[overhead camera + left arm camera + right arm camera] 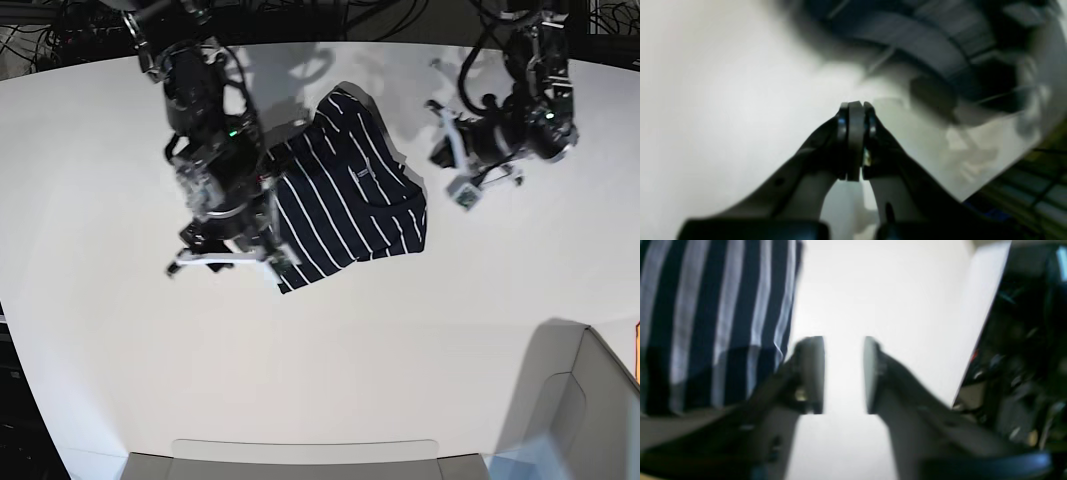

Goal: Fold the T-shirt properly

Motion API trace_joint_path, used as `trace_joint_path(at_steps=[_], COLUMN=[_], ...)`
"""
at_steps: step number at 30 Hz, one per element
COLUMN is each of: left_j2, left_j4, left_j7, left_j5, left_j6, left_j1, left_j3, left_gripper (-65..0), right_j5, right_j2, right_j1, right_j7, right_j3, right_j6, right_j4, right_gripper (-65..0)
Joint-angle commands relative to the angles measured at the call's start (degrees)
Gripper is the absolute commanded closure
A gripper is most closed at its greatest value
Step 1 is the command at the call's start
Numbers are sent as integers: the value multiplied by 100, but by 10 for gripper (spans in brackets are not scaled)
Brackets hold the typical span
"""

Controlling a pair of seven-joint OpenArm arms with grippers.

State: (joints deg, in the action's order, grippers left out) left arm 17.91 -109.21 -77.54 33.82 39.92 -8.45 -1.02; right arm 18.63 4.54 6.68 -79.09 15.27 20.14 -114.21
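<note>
Base view | T-shirt [345, 190] folded on desk [90, 330] | right tool [843, 373] spread, empty; left tool [856, 140] pressed together | advice: pinch the hem evenly, keep stripes straight.

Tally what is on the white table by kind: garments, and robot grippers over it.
Garments: 1, the T-shirt, dark with thin white stripes
Grippers: 2, the left gripper with jaws shut and empty, the right gripper with jaws apart, nothing between them
Total: 3
</note>
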Motion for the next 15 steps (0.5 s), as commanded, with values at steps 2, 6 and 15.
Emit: trace_joint_path(at_steps=[2, 6, 15], left_j2=[33, -81, -37], left_j4=[-152, -152, -248], left_j7=[303, 787, 1455], left_j5=[42, 42, 42], left_j6=[8, -981, -2669], left_j1=[102, 172, 471], left_j3=[264, 1135, 3095], left_gripper=[0, 0, 0], right_j5=[-224, -707, -1630], right_j2=[-1, 201, 553], right_j1=[119, 119, 172], right_j7=[89, 89, 520], right_j3=[-300, -986, -1426], right_j6=[3, 3, 3], right_j4=[-3, 270, 1333], right_gripper=[-53, 0, 0])
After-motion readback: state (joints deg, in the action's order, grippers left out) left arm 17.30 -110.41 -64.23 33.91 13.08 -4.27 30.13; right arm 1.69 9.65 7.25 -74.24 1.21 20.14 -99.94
